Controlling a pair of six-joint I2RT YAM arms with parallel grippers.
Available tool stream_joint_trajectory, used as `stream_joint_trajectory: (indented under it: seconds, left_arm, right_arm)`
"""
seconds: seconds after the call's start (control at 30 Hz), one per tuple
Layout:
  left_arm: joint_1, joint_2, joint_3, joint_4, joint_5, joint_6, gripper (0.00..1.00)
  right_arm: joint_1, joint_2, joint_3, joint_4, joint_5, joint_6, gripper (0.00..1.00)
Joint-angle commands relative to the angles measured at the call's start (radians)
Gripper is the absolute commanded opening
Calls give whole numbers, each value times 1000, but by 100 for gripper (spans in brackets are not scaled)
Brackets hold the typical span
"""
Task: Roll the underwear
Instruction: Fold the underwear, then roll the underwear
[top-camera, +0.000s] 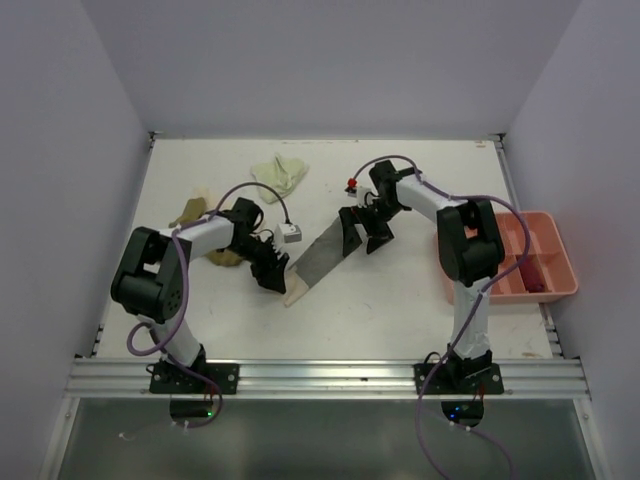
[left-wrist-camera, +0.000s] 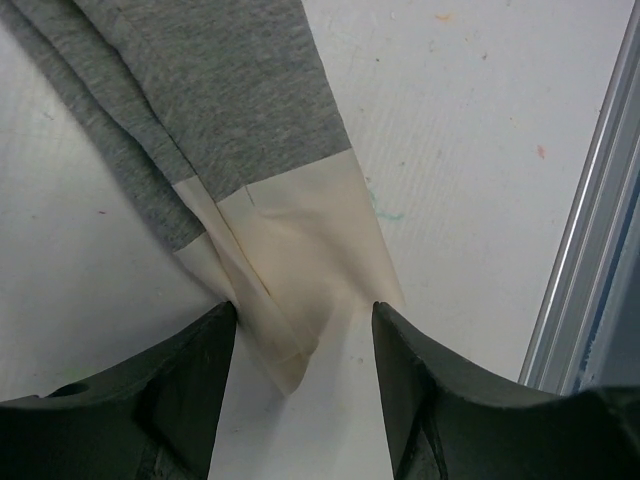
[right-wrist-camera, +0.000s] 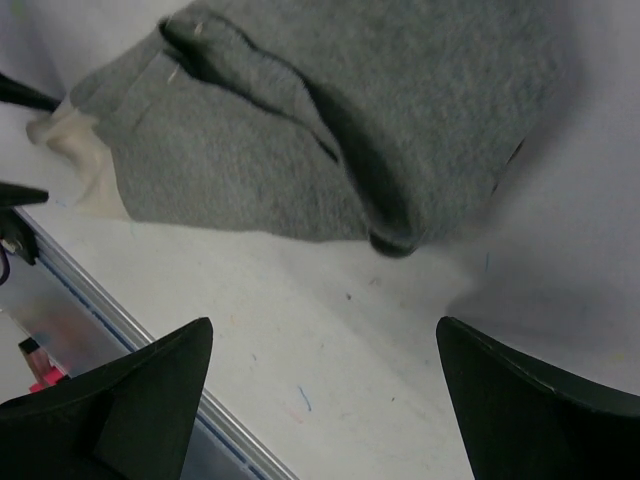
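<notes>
grey underwear (top-camera: 325, 252) lies between 2 bent arms; left gripper (left-wrist-camera: 300, 312) and right gripper (right-wrist-camera: 322, 326) spread, low over its ends

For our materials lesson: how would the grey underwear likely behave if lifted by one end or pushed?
The grey underwear lies creased and folded flat, so it probably droops limply. Thin cloth suggests lightness. Pushed, it likely bunches up.

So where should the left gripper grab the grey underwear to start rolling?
Probably the cream end of the underwear, coming in lengthwise from the near-left. It lies flat as a narrow folded strip, and that tip sits inside the open left gripper.
</notes>
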Motion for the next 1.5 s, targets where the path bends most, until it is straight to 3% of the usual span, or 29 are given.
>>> stream_joint_trajectory:
  seconds: [0.0,0.23,0.67,0.73,0.9,1.03,1.13,1.23,1.27,1.33,1.37,1.47]
  left_arm:
    - [-21,-31,-11,-43,27,52,61]
    - [-93,-5,-16,-63,45,98,60]
    - [-154,105,16,129,165,-104,59]
    - [-166,102,6,225,162,-194,58]
    - [-205,63,6,275,171,-282,59]
    - [-159,-77,-36,334,64,-310,62]
    - [-70,-227,-30,300,33,-195,66]
    - [-42,-382,-29,191,-20,166,67]
    - [-42,-448,-40,163,-27,380,67]
    - [-42,-500,-71,56,-24,620,66]
    - [-45,-536,-115,36,-27,820,66]
    - [-85,-570,-212,42,-59,1060,63]
  right_arm:
    - [-4,73,111,43,-25,30,99]
    - [-6,208,276,53,-51,95,99]
    - [-3,373,523,118,-121,183,99]
    - [-1,382,563,135,-124,189,99]
    - [-6,359,632,113,-111,158,99]
    - [-19,260,629,72,-66,64,99]
    - [-26,167,633,15,-22,-21,99]
    - [-27,75,592,-2,-20,-46,99]
    - [-23,49,571,-2,-31,-49,99]
    - [-19,-11,494,1,-64,-41,99]
    - [-13,-29,463,1,-81,-40,98]
    - [10,-95,310,38,-130,-21,88]
